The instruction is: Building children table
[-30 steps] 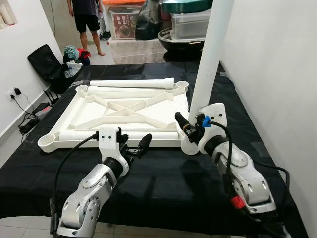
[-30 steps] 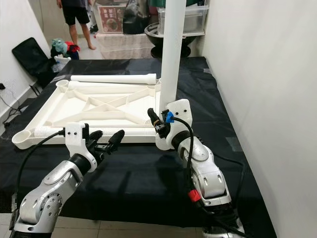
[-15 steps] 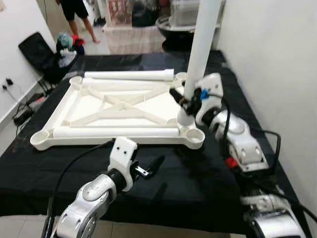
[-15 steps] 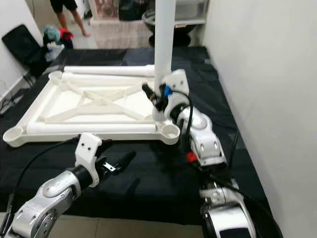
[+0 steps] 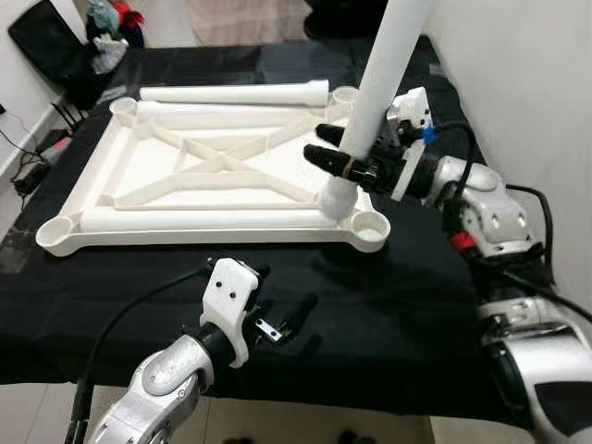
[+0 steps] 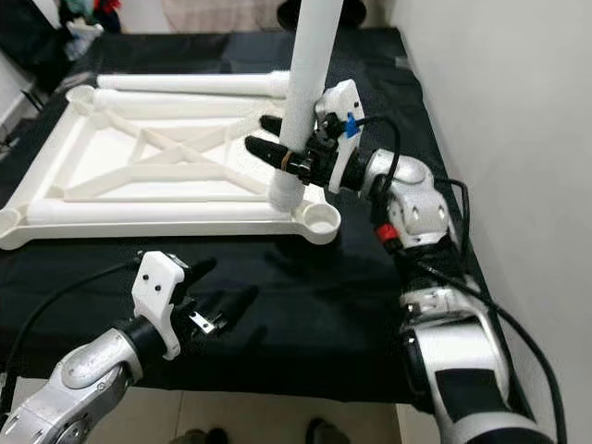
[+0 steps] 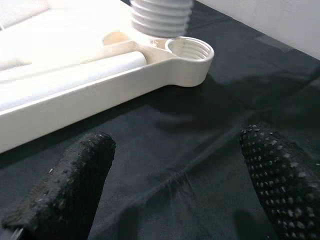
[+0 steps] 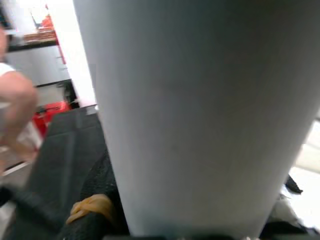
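Fingers of the right gripper (image 5: 335,159) clasp the white table leg (image 5: 375,88) low on its shaft, holding it upright so its threaded end sits just beside the empty corner socket (image 5: 370,222) of the inverted white tabletop (image 5: 166,176). Two spare legs (image 5: 236,92) lie along the frame. Left gripper (image 5: 279,313) hovers with fingers spread over bare black cloth (image 5: 388,314) near the table's front edge, leaving working room.

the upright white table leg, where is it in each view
Left eye view: table leg, right of centre, held by the right gripper.
Right eye view: centre.
Left wrist view: threaded end at top.
Right wrist view: close up.
Shared landmark: corner socket.
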`<state>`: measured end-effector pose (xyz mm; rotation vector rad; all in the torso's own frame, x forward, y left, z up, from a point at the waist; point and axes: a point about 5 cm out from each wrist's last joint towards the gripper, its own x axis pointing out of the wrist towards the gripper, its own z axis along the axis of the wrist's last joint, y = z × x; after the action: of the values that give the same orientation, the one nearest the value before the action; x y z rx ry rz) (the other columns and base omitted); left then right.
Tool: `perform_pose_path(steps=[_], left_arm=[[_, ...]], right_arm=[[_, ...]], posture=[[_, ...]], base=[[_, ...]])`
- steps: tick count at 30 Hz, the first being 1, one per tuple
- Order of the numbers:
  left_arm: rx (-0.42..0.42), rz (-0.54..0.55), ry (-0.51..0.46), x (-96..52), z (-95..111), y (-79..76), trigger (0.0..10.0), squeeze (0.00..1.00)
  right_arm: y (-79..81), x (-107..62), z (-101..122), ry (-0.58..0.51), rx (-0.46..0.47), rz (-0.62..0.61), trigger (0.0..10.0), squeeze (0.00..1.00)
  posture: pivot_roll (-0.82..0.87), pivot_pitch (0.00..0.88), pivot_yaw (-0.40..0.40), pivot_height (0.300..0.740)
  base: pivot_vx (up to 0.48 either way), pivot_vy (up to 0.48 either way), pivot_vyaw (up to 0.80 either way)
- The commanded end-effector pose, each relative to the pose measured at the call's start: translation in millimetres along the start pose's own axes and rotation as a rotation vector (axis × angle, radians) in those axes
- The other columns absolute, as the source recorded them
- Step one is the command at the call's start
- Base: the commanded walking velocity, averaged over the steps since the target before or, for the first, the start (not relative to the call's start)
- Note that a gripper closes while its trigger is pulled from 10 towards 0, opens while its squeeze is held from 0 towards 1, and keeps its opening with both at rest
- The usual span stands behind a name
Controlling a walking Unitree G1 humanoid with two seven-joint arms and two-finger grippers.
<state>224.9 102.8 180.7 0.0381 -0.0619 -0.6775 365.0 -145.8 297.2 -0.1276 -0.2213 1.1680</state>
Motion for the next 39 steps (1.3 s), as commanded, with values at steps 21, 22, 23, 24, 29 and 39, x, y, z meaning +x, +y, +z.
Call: perform_pose_path(steps=[21, 22, 23, 24, 29, 39], left_arm=[[-0.001, 0.068, 0.031, -15.1, 2, -2.7, 10.0, 0.0], [-0.001, 0.068, 0.031, -15.1, 2, -2.7, 10.0, 0.0], [-0.001, 0.07, 0.031, -15.2, 3, -2.5, 10.0, 0.0], [0.0, 0.071, 0.032, -15.4, 3, -2.3, 10.0, 0.0], [-0.001, 0.071, 0.033, -15.3, 3, -1.9, 10.0, 0.0], [-0.002, 0.068, 0.03, -15.3, 4, -2.9, 10.0, 0.0]], right_arm=[[-12.3, -25.7, 20, 0.066, -0.09, 0.251, 10.0, 0.0], [-12.3, -25.7, 20, 0.066, -0.09, 0.251, 10.0, 0.0], [-12.7, -26.3, 19, 0.066, -0.089, 0.256, 10.0, 0.0], [-13.3, -26.4, 17, 0.081, -0.09, 0.255, 10.0, 0.0], [-14.5, -23.5, 9, 0.128, -0.09, 0.232, 10.0, 0.0], [-21.1, -28.0, 12, 0.137, -0.101, 0.182, 10.0, 0.0]], posture=[[0.11, 0.342, 0.035, 0.74], [0.11, 0.342, 0.035, 0.74], [0.11, 0.342, 0.035, 0.74], [0.11, 0.342, 0.035, 0.74], [0.11, 0.344, 0.035, 0.74], [0.11, 0.345, 0.033, 0.74]], base=[[0.0, 0.0, 0.0], [0.0, 0.0, 0.0], [0.0, 0.0, 0.0], [0.0, 0.0, 0.0], [0.0, 0.0, 0.0], [0.0, 0.0, 0.0]])
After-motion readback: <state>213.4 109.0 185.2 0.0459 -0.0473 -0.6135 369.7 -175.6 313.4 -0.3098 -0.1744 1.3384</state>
